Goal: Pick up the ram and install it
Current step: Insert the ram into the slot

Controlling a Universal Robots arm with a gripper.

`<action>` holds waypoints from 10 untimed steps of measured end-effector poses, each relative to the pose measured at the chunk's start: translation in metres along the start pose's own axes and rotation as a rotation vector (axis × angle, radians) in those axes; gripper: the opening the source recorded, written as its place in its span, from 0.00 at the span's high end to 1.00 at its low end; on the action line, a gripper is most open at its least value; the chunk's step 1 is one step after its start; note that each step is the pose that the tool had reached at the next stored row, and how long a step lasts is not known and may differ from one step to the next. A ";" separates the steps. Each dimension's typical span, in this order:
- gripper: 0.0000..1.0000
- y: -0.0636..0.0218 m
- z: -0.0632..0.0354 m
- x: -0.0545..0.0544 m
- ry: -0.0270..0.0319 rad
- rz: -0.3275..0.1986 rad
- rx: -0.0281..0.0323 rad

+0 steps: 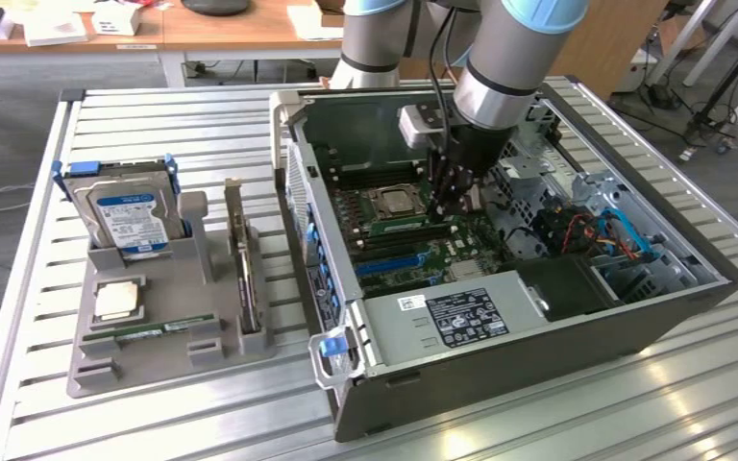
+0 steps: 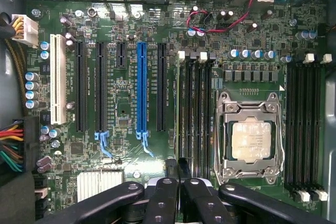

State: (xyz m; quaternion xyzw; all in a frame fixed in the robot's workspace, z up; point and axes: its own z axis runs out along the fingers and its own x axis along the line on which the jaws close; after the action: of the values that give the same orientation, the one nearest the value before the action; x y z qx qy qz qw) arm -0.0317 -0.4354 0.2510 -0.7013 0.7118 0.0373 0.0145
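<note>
Your end effector (image 2: 176,183) is down inside the computer case (image 1: 542,351), low over the green motherboard (image 2: 126,145). Its black fingers (image 2: 161,195) are pressed together. They pinch a thin green thing, and I think that is the ram (image 2: 176,167).

You see the ram from its edge, so it looks like a long thin green strip. Its green face and white label show in the exterior view.

Here is what matters most. The ram's long side runs the same way as the long black memory slots (image 2: 194,108). Those slots sit just past the fingertips, between the processor (image 2: 252,139) and the black card slots (image 2: 161,87). The ram looks a bit to one side of the first slot, not right over it. I cannot tell if it touches the board.

In the exterior view, the end effector (image 1: 450,206) hangs just beside the processor (image 1: 402,204). A green stick (image 1: 164,332) lies in the grey tray (image 1: 151,370) on the desk (image 1: 151,423), well apart from the arm.
</note>
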 end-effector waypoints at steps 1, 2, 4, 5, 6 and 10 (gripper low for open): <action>0.88 0.0000 0.0002 0.000 -0.0006 0.000 0.0000; 0.88 0.0001 0.0004 -0.001 -0.0010 0.000 -0.0001; 0.88 0.0000 0.0008 -0.002 -0.0016 0.000 -0.0001; 0.88 0.0000 0.0009 -0.003 -0.0017 0.000 -0.0001; 0.88 0.0000 0.0010 -0.003 -0.0017 0.000 -0.0001; 0.88 0.0000 0.0018 -0.003 -0.0015 0.000 -0.0001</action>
State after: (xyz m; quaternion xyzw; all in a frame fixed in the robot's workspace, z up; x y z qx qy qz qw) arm -0.0316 -0.4320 0.2494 -0.7013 0.7117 0.0379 0.0149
